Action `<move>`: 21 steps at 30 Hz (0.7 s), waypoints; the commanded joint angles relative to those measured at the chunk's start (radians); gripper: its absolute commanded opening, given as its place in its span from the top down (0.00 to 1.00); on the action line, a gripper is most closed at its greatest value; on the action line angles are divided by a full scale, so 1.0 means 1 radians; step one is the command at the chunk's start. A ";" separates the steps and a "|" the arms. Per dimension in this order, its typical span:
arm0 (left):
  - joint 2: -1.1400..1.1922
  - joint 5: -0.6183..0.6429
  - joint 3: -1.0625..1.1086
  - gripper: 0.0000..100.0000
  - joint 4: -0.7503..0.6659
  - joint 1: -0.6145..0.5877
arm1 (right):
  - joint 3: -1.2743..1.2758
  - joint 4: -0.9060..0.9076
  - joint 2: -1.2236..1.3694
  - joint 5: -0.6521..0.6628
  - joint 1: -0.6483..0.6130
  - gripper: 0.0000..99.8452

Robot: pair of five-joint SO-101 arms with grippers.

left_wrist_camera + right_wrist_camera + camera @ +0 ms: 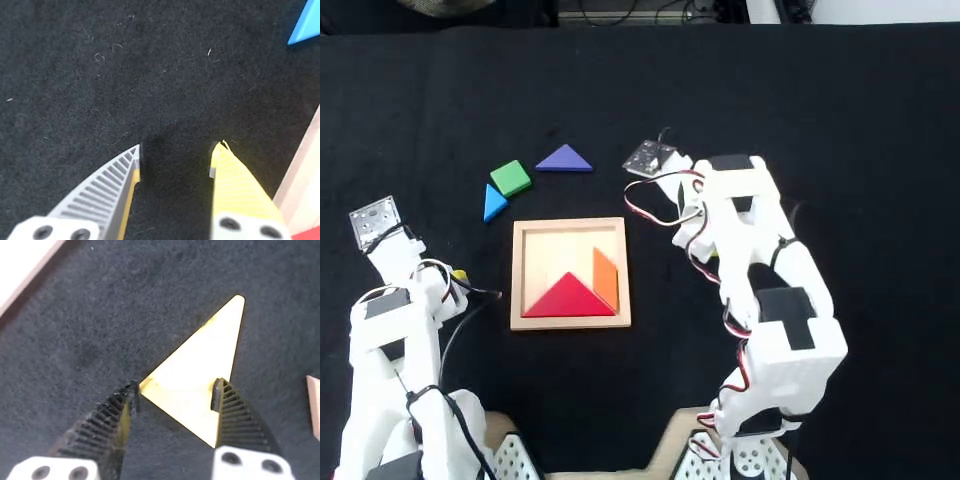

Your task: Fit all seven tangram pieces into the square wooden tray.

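The tray held the red triangle and orange piece. The green square, blue triangle and purple triangle lay on the bench beyond it. The right hand, open, straddled the yellow triangle; the left hand gaped empty beside the tray.

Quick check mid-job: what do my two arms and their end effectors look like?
Left arm and right arm: white blocky shells, black motors, red, white and black wires. Left end effector: one grey ribbed finger, one yellow. Right end effector: black ribbed fingers.

black cloth tabletop, cables at far edge — white surface beyond
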 commanded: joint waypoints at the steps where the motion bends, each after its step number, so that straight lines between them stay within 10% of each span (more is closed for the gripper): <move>1: -0.017 0.003 -0.044 0.77 0.002 0.012 | -0.054 -0.012 0.064 0.032 0.028 0.76; 21: -0.017 0.003 -0.044 0.77 0.000 0.012 | -0.124 0.123 0.117 0.072 0.032 0.74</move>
